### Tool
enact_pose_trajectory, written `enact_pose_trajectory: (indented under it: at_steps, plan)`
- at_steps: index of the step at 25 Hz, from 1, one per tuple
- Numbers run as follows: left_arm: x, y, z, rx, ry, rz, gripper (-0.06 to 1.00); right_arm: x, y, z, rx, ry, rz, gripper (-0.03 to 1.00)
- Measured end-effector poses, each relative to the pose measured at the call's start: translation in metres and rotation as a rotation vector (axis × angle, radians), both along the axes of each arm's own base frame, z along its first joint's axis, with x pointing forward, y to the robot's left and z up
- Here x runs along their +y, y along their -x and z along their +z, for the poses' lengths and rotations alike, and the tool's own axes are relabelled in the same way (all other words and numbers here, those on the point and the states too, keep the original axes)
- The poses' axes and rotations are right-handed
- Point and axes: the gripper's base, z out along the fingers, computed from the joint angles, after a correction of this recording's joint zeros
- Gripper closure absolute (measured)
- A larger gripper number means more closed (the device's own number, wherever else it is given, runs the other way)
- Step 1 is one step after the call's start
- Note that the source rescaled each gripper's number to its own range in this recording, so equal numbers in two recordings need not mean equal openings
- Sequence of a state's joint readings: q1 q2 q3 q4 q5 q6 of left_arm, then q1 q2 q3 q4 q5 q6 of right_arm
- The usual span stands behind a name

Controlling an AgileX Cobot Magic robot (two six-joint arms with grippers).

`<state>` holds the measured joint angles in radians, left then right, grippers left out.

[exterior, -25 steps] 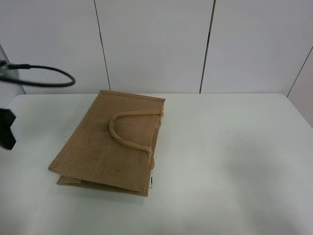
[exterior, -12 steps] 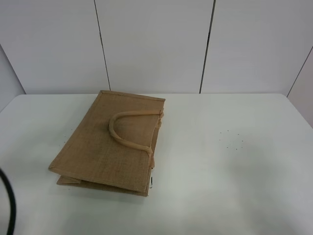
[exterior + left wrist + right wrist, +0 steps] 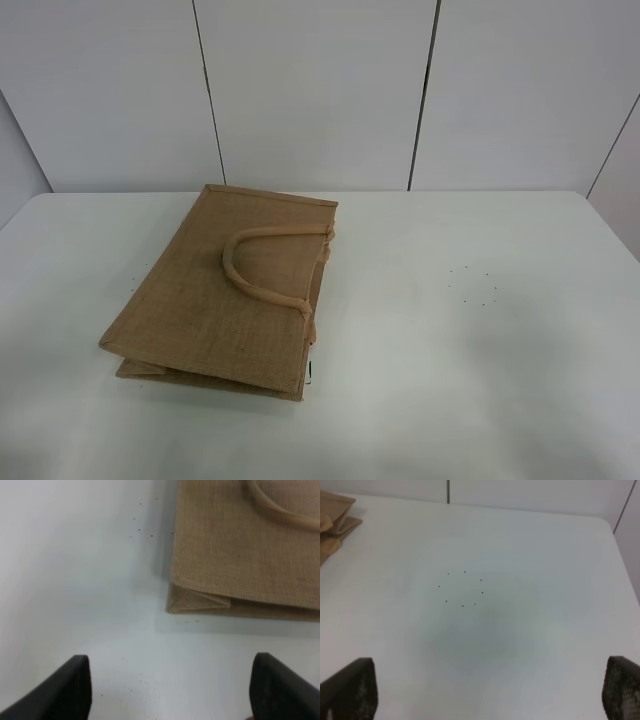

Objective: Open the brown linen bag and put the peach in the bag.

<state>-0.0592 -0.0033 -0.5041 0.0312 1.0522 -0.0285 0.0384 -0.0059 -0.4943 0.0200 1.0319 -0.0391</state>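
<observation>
The brown linen bag [image 3: 225, 295] lies flat and folded on the left half of the white table [image 3: 470, 330], its beige loop handle [image 3: 262, 268] on top. In the left wrist view a corner of the bag [image 3: 240, 555] shows beyond my left gripper [image 3: 170, 690], which is open and empty above bare table. My right gripper [image 3: 490, 690] is open and empty over the table's right side; a bag corner [image 3: 332, 522] shows at the edge of that view. Neither gripper shows in the exterior high view. The peach is barely in view, a sliver at the bottom edge of the left wrist view.
A small ring of dark dots [image 3: 472, 285] marks the table right of centre, and it also shows in the right wrist view [image 3: 462, 587]. White wall panels [image 3: 320, 90] stand behind the table's far edge.
A dark arm part and cable at the left edge of the exterior view have dropped out of the frame. The bag has not moved.
</observation>
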Motion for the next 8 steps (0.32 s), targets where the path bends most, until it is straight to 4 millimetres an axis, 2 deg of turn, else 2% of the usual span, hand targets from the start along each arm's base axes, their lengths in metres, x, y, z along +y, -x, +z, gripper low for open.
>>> enact_pose_trajectory:
  at_steps: [8]
  plan:
    - [-0.0001,0.0,0.0,0.0,0.002,0.0,-0.02,0.0,0.0,0.0,0.0,0.0,0.0,-0.03]
